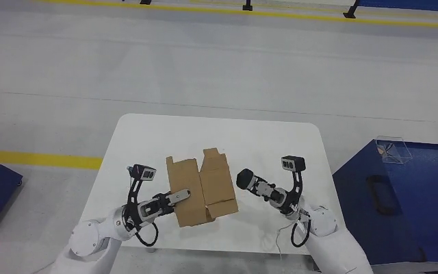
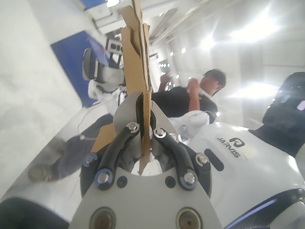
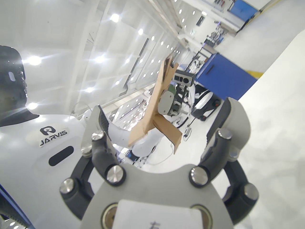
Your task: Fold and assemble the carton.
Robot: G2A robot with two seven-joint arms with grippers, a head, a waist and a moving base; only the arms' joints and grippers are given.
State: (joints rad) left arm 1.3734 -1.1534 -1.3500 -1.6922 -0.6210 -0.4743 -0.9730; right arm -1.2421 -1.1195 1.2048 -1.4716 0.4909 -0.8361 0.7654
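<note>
The left hand [image 2: 144,101] clamps one edge of the flattened carton [image 1: 205,186] over the desk [image 1: 274,140], while the right hand [image 3: 165,107] stands wide open, empty, near its opposite edge.

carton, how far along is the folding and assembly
Done: the left gripper is shut on one edge of the carton, holding it up. In hand: the right gripper is open beside the opposite edge, not touching it. Left: nearly all the folding; the carton looks flat, with one flap bent out, and no box shape yet.
</note>
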